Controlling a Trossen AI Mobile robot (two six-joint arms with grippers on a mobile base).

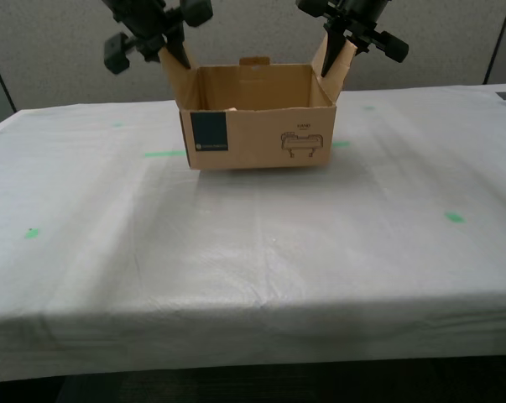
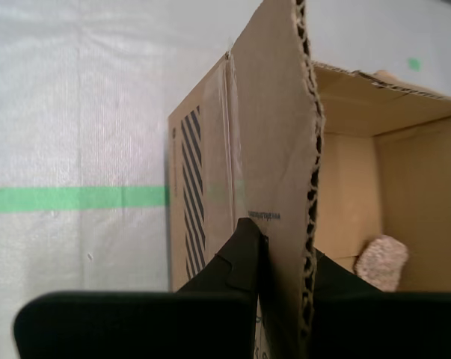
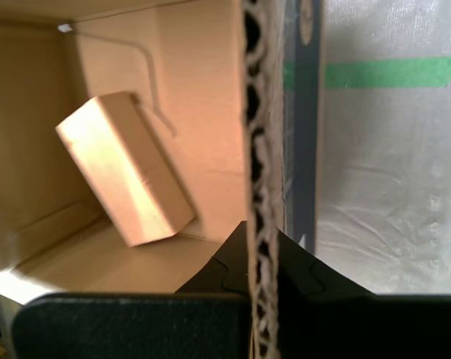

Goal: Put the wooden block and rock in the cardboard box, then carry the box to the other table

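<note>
The cardboard box (image 1: pixel 261 126) is at the back middle of the cloth-draped other table (image 1: pixel 253 260), and I cannot tell whether it rests on the cloth or hangs just above it. At the exterior view's left, my first gripper (image 1: pixel 175 52) (image 3: pixel 261 235) is shut on the box's raised side flap (image 3: pixel 259 112). Inside, near that wall, the wooden block (image 3: pixel 124 168) leans tilted. My second gripper (image 1: pixel 336 50) (image 2: pixel 285 239) is shut on the opposite flap (image 2: pixel 274 127) at the exterior view's right. The rock (image 2: pixel 381 262) lies on the box floor there.
Green tape strips (image 1: pixel 164 154) (image 2: pixel 75 198) (image 3: pixel 390 72) lie on the cloth beside the box, with small green marks (image 1: pixel 454 217) (image 1: pixel 32 232) nearer the front. A grey partition wall (image 1: pixel 253 34) stands behind the table.
</note>
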